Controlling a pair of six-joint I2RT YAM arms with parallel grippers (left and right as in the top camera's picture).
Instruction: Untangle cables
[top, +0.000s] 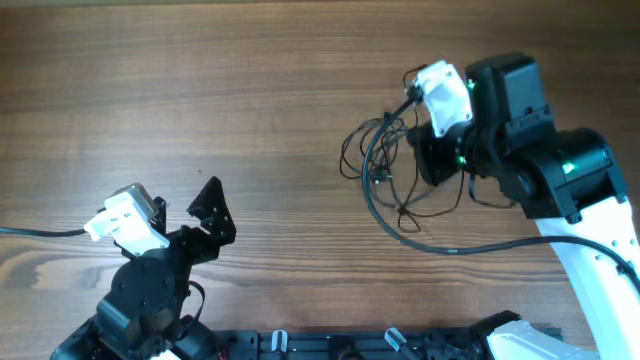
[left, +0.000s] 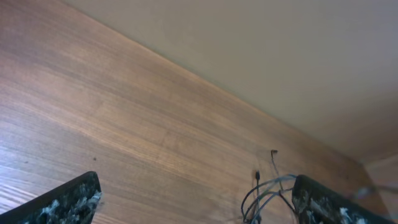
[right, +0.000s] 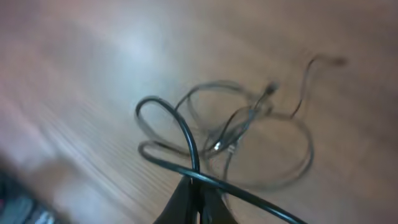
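The cables (top: 385, 165) lie as a tangle of thin black loops on the wooden table at right of centre. My right gripper (top: 415, 150) is over the tangle's right side. In the right wrist view its jaws (right: 196, 190) are shut on a thicker black cord (right: 180, 127) that loops up and crosses itself at the fingertips, with the thinner cords and small plugs (right: 249, 118) lying beyond. My left gripper (top: 210, 208) is open and empty, well left of the tangle. Its wide-apart fingers (left: 199, 211) frame the cables (left: 267, 193) in the distance.
A black cord (top: 440, 248) runs from the right gripper's wrist camera, above the table, back toward the right arm. The table's front edge holds black fixtures (top: 330, 345). The bare wood (top: 200, 80) stretches left and behind.
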